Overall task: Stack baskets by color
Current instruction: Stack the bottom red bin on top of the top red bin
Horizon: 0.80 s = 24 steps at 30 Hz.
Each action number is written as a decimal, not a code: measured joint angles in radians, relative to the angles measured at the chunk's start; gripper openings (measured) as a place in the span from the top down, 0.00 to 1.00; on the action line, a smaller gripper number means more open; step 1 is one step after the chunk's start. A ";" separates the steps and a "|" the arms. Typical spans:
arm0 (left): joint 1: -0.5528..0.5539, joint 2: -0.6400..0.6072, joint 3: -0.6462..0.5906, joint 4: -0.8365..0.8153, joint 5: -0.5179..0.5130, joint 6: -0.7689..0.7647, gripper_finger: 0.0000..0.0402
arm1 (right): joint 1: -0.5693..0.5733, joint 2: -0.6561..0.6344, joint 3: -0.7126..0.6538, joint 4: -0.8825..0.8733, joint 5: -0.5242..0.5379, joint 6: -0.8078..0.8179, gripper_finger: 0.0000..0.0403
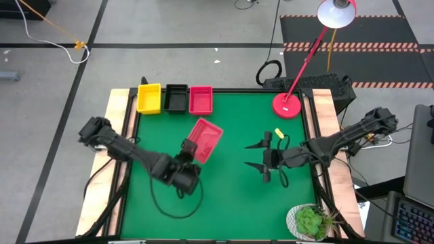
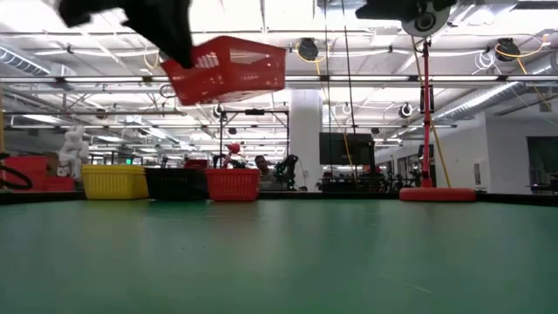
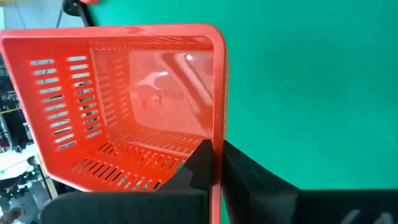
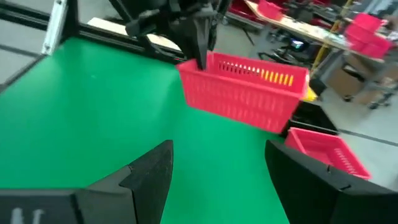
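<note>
Three baskets stand in a row at the table's far edge: yellow [image 1: 149,98], black [image 1: 176,98] and pink-red [image 1: 201,99], resting on their bottoms [image 2: 233,184]. Another pink-red basket [image 1: 205,139] hangs high above the table [image 2: 228,70], with my left gripper [image 1: 190,152] shut on it. My right gripper [image 1: 261,156] stands open over the table's middle right, its fingers [image 4: 149,174] empty and facing the held basket [image 4: 242,93]. My left gripper pinches one side wall of the pink-red basket [image 3: 217,134] near a corner, with one finger inside [image 3: 200,163] and one outside [image 3: 252,177]. The fingers come slanting down from the table's near left. The basket is lifted clear, open side up, slightly tilted.
A red lamp base [image 1: 287,105] stands at the far right of the green mat [image 1: 230,203], its stem leaning away over the far edge. A potted plant [image 1: 308,220] sits at the near right corner. Wooden rails run along both sides of the table.
</note>
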 joint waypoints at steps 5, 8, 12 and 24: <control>0.113 0.000 0.000 0.105 0.001 0.051 0.97 | 0.025 0.001 0.072 0.005 0.151 0.039 0.38; 0.182 0.000 0.000 0.154 0.006 0.068 0.98 | 0.031 0.014 0.108 0.010 0.211 0.026 0.38; 0.262 0.000 0.000 0.263 0.024 0.094 0.95 | 0.031 0.084 0.163 0.001 0.281 -0.026 0.38; 0.368 0.000 0.000 0.448 0.069 0.084 0.95 | -0.053 0.322 0.234 0.003 0.365 -0.295 0.39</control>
